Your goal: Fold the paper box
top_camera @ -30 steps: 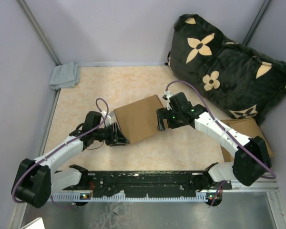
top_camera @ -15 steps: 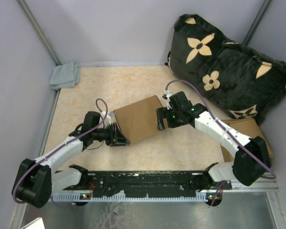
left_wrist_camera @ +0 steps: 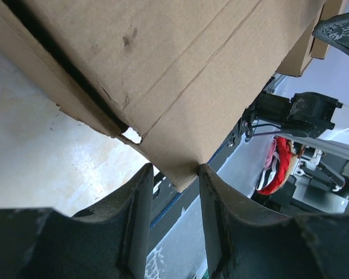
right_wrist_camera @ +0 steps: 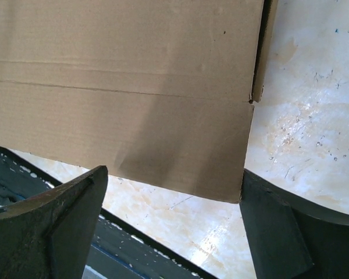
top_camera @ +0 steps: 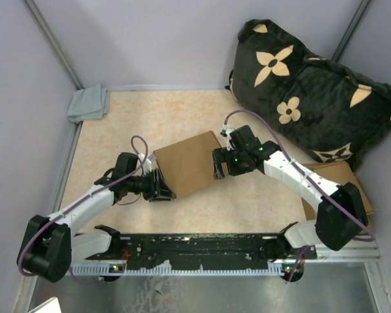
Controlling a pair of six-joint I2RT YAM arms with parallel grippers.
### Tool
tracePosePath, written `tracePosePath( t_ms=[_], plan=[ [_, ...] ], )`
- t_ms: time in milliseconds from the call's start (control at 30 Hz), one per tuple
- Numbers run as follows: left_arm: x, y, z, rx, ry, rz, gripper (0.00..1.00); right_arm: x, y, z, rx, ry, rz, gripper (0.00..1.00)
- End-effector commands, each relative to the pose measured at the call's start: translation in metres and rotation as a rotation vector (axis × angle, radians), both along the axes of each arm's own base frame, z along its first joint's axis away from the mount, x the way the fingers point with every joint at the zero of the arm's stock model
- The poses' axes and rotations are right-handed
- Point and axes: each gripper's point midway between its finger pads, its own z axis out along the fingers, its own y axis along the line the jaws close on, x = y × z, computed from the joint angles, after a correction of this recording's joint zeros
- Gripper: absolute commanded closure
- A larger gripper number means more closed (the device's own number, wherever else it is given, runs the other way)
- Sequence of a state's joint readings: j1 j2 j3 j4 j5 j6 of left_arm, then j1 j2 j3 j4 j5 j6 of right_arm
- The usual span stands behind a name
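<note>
The paper box [top_camera: 188, 163] sits about midway across the desk [top_camera: 150, 117], between the two arms and somewhat nearer the near edge than the far one. It is turned askew to the desk's edges, with a broad plain brown panel facing up.

The left end effector [top_camera: 161, 186] is at the box's near-left corner. In the left wrist view a pointed cardboard corner sits between its fingers [left_wrist_camera: 136, 215], touching only the right-hand one, so they do not pinch that corner at their partial opening. Crease lines run across the panel above it, and a dark gap shows along one folded edge.

The right end effector [top_camera: 216, 169] is at the box's right side, spread wide. In the right wrist view its fingers [right_wrist_camera: 52, 226] stand far apart with the box's lower edge spanning most of the space between them. The cardboard's corner comes close to the right-hand finger; I cannot tell whether it touches.

A folded grey cloth [top_camera: 89, 103] lies at the far left corner of the desk. A dark cushion with pale flower shapes [top_camera: 313, 91] fills the far right corner. A flat cardboard piece [top_camera: 339, 173] lies along the right edge, partly under the right arm.
</note>
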State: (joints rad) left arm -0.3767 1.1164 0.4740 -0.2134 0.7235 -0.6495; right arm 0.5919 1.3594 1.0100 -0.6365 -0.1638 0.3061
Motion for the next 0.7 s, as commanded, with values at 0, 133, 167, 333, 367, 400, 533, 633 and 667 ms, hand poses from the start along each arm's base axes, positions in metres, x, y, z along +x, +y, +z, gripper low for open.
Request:
tracePosePath(
  t_ms=[0, 133, 167, 333, 367, 400, 533, 633, 667],
  plan=[
    [0.011, 0.003, 0.013, 0.03, -0.065, 0.0, 0.57, 0.005, 0.013, 0.013, 0.047, -0.033, 0.039, 0.09],
    [0.014, 0.006, 0.01, 0.065, -0.083, 0.006, 0.56, 0.005, 0.013, 0.009, 0.047, -0.03, 0.038, 0.09],
    [0.014, 0.007, 0.008, 0.071, -0.079, 0.006, 0.56, 0.005, 0.013, 0.008, 0.047, -0.028, 0.038, 0.09],
    [0.015, 0.012, -0.002, 0.111, -0.061, 0.02, 0.57, 0.006, 0.013, 0.004, 0.043, -0.031, 0.04, 0.09],
    [0.016, 0.013, -0.003, 0.123, -0.064, 0.027, 0.57, 0.007, 0.013, 0.003, 0.038, -0.032, 0.038, 0.09],
    [0.017, 0.015, -0.004, 0.134, -0.067, 0.034, 0.57, 0.008, 0.012, 0.002, 0.034, -0.035, 0.036, 0.09],
    [0.023, 0.021, -0.003, 0.178, -0.087, 0.066, 0.58, 0.01, 0.01, -0.004, 0.021, -0.037, 0.028, 0.1],
    [0.027, 0.024, -0.002, 0.2, -0.1, 0.084, 0.58, 0.012, 0.009, -0.009, 0.008, -0.035, 0.022, 0.1],
    [0.027, 0.025, -0.003, 0.205, -0.099, 0.087, 0.58, 0.012, 0.009, -0.011, 0.005, -0.035, 0.02, 0.1]
  ],
)
